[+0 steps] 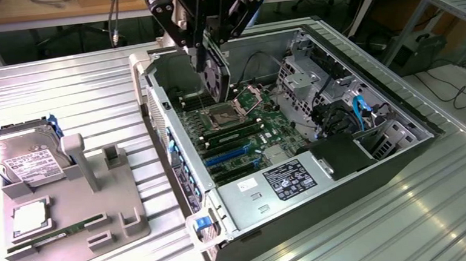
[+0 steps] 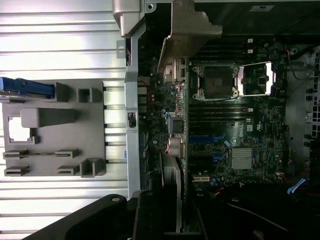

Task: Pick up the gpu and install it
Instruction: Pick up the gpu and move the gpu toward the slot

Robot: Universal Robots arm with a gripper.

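Exterior view: gpu [image 1: 212, 71] above mobo [image 1: 245, 130], betw. walls [image 1: 159, 111]

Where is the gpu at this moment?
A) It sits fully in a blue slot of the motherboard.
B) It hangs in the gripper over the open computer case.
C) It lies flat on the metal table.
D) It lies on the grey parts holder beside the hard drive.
B: the gripper is closed on the gpu, which hangs edge-down over the motherboard of the open computer case, not yet seated in any slot.
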